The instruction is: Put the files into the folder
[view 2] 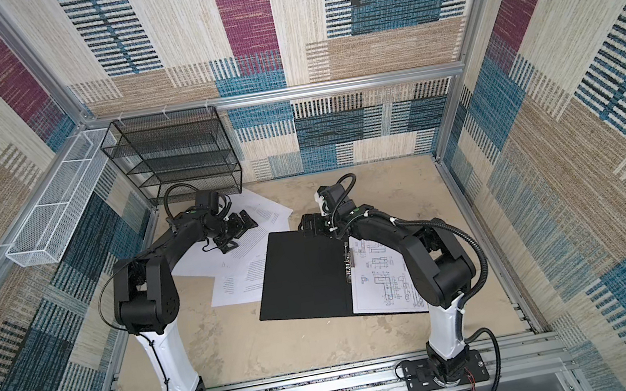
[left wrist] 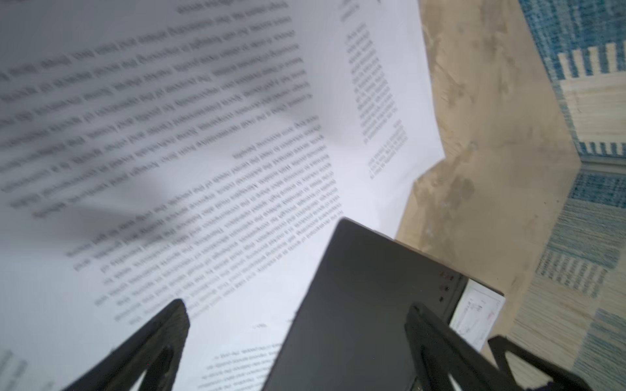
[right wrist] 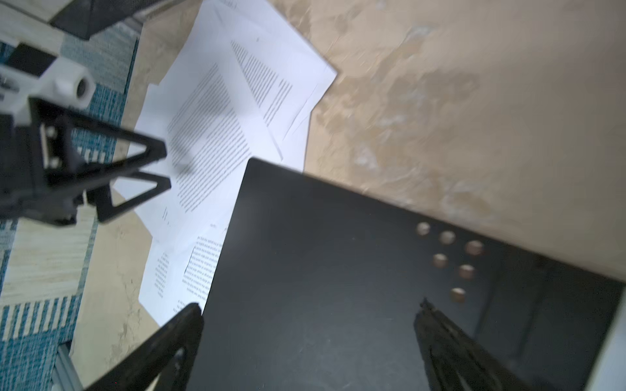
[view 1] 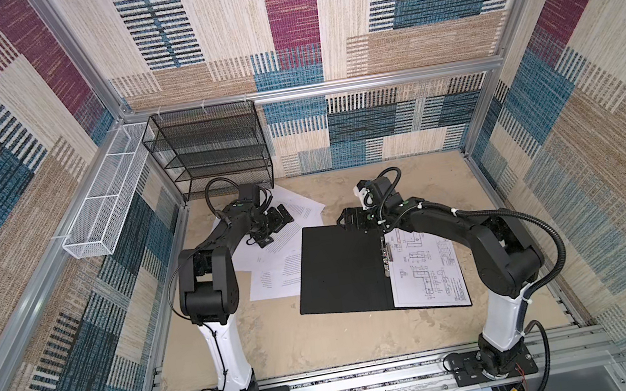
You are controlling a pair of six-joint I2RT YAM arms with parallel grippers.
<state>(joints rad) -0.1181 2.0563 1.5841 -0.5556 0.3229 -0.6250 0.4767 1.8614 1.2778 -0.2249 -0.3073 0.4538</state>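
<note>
The sandy table (view 1: 283,348) fills the floor of the booth, with a black mesh rack (view 1: 207,149) standing at its far left corner. In the middle lies the folder (view 1: 339,272), opened flat with its black inside facing up. The files (view 1: 274,282) are fanned out on the table to the left of it and behind. They are several printed sheets overlapping one another, the nearest reaching the folder's left edge. One sheet, a line drawing (view 1: 428,272), already lies on the folder's right half, beside the metal clip (view 1: 385,255) at the spine.

The left end effector (left wrist: 296,306) hangs low over the loose sheets, fingers spread wide and holding nothing. It does not touch the paper. The right end effector (right wrist: 308,306) sits over the folder's far edge, likewise spread and empty.

I'd say the job is barely begun: one page in, the rest waiting. The step in hand looks like picking the next sheet. That calls for the left arm to catch a flat page by an edge, lift only one, and carry it across onto the drawing. The right arm may need to steady the folder.
</note>
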